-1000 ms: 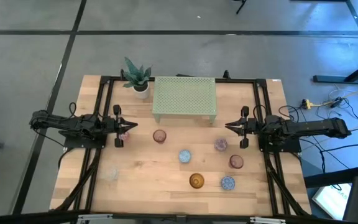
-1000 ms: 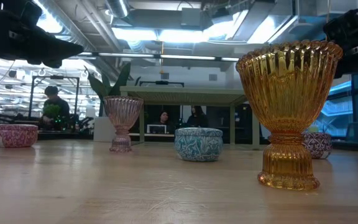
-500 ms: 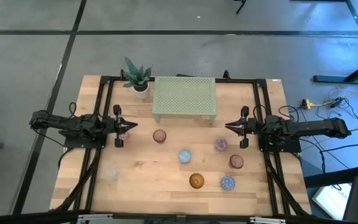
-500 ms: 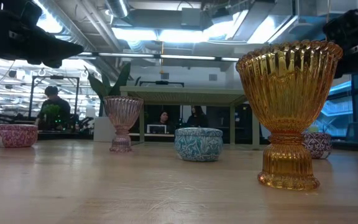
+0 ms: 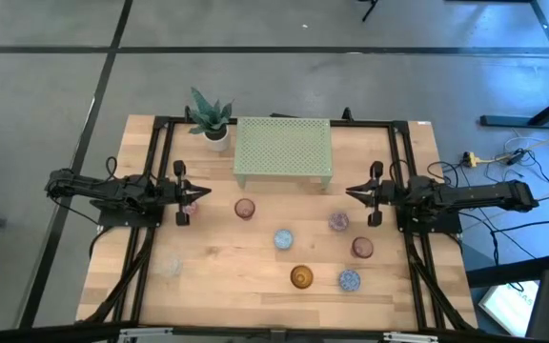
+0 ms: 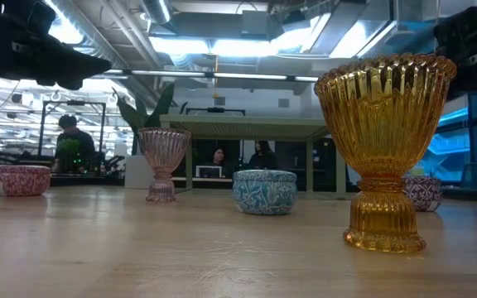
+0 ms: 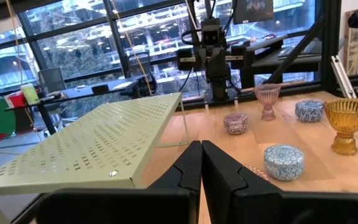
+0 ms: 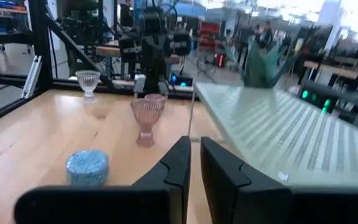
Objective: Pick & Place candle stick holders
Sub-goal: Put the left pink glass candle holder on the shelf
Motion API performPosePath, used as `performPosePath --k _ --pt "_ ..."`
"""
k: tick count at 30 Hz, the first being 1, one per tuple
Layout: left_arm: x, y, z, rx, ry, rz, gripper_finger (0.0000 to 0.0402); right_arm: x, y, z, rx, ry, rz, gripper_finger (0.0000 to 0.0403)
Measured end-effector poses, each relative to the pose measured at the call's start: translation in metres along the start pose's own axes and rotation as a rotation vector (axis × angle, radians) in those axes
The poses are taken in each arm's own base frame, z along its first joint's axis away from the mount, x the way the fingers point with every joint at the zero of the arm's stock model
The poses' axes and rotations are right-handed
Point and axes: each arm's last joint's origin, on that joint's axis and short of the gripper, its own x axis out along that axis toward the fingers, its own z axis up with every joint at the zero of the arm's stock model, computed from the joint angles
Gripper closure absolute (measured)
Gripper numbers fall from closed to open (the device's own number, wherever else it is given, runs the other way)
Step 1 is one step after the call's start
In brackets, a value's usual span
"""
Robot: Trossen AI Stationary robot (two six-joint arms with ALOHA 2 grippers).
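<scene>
High view shows you the cups spread over the near half of the table point(image 5: 208, 276): a pink cup point(image 5: 245, 209), a blue cup point(image 5: 283, 239), an amber cup point(image 5: 301, 277) and more to the right, all in front of the green stand point(image 5: 283, 151). Your left gripper point(image 5: 201, 192) waits at the left side with its jaws shut and holding nothing. Your right gripper point(image 5: 351, 193) waits at the right side, its jaws almost closed and holding nothing too.

A potted plant point(image 5: 209, 120) stands just beside a green perforated stand point(image 5: 283, 151).
</scene>
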Motion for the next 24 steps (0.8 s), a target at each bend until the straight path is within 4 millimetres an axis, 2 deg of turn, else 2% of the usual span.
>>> performPosePath --k 8,14,19,24 --pt "0.000 -0.002 0.001 -0.080 -0.013 -0.068 0.0395 -0.002 -0.003 0.021 -0.008 -0.221 -0.029 0.0361" --pt "0.000 -0.001 0.009 -0.114 -0.095 -0.069 0.0395 -0.006 -0.005 0.034 -0.091 -0.357 -0.075 0.0361" --pt "-0.001 0.001 0.016 -0.136 -0.176 -0.064 0.0395 -0.007 -0.008 0.035 -0.071 -0.355 -0.167 0.0361" --pt "-0.002 0.001 0.017 -0.139 -0.185 -0.061 0.0395 -0.008 -0.011 0.037 -0.052 -0.362 -0.237 0.0361"
